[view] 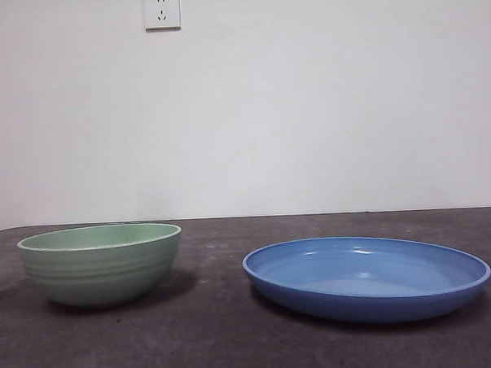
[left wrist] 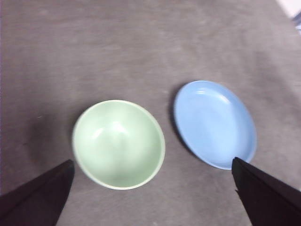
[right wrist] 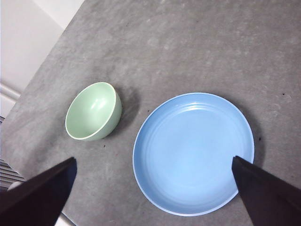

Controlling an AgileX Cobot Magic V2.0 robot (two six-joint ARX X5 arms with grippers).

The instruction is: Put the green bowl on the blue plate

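The pale mint-green glossy round bowl (view: 101, 264) sits upright on the dark grey bench (view: 236, 347), to the left in the front view. The wide, shallow, glossy medium-blue round plate (view: 367, 277) lies to its right, near but apart, a strip of bare bench between them. Both are empty, nothing on the plate yet.

Likely trouble, as I judge it: the bowl's wall is smooth, glossy and curved, so a rim pinch could slip or tip it — esp. if only one finger gets inside the rim. Lowered off-centre, the bowl could land on the plate's sloping rim and sit tilted or slide off. A low carry might also clip the plate edge and shove it across the bench.

The left gripper (left wrist: 150, 197) hangs above the bench w/ the bowl roughly below it; its fingers (left wrist: 35, 197) are spread wide, holding and touching nothing. The right gripper (right wrist: 153, 197) hangs over the plate — fingers (right wrist: 268, 193) likewise wide apart, empty.
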